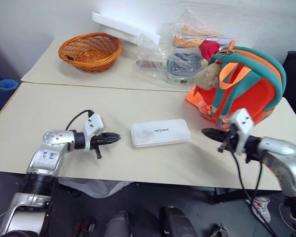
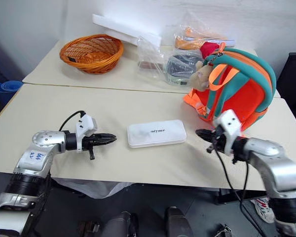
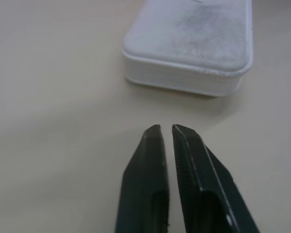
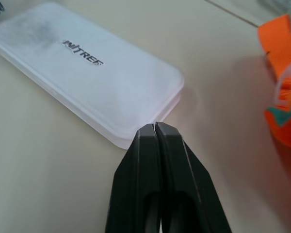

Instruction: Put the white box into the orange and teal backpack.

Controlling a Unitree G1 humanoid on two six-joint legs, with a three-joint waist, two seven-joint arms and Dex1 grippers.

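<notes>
Two grippers flanked one white box (image 1: 160, 132) on the near table (image 1: 49, 113), each clenched shut on nothing. The left gripper (image 1: 115, 138) hovered just beside the box's left short end, its black fingers (image 3: 150, 160) pressed nearly together with only a sliver between them. The right gripper (image 1: 207, 132) pointed at the opposite short end, its fingers fully closed; in the right wrist view the tips sat close against the box's near corner, though contact could not be confirmed.

The single box lay flat, lettering up, its long axis running left to right across the table, the right end angled very slightly away from the robot. It rested near the middle of the tabletop, well back from the front edge, with bare surface open ahead of it, behind it and to the left.

One orange and teal backpack (image 1: 256, 84) stood upright to the right and beyond the box, near the table's right edge, a tan plush animal (image 1: 209, 76) hanging at its left side and orange straps spilling toward the table.

Farther back, on a second table (image 1: 44, 69) butted against the first, sat one orange wicker basket (image 1: 90, 51), several clear plastic bags (image 1: 180, 61) and, against the wall, one long white foam slab (image 1: 123, 27).
</notes>
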